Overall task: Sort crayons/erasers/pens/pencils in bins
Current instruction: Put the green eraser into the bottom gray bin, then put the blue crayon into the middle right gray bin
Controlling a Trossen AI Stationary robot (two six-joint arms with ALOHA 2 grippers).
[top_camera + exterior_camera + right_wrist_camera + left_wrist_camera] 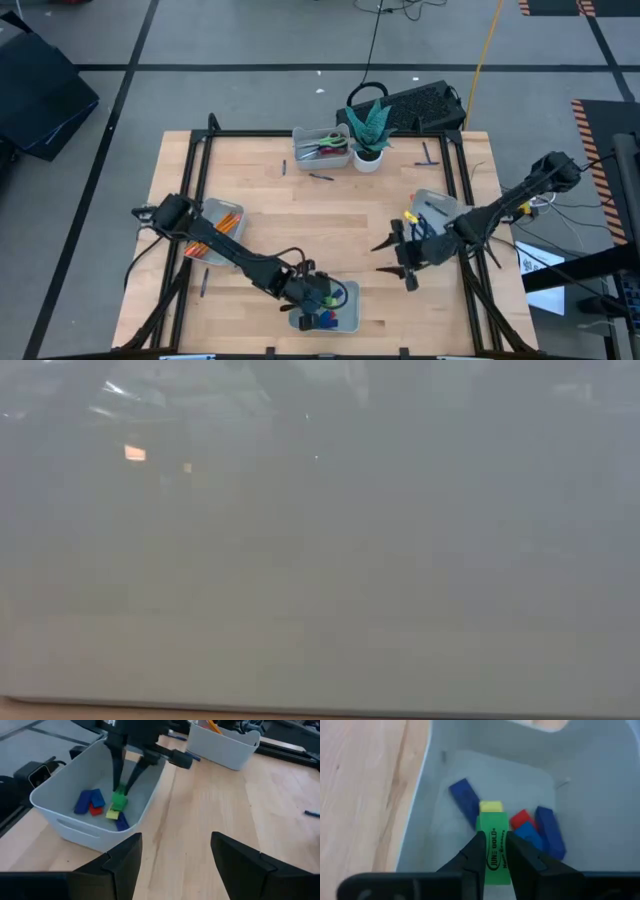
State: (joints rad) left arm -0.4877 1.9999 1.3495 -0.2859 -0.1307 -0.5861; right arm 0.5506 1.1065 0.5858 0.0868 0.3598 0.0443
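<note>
Wooden desk (330, 215) under both arms. Left gripper (496, 851) is clenched on a green eraser (494, 847), lowered into the near bin (60, 822) above blue, red and yellow erasers (90, 801). Right gripper (175, 857) hovers nearby, fingers spread, empty. Pens (320, 176) lie loose on the desk, so sorting looks unfinished.

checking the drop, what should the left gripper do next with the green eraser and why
Probably open: the left gripper holds the green eraser low inside the bin, just above the other erasers, so releasing should drop it in.
</note>
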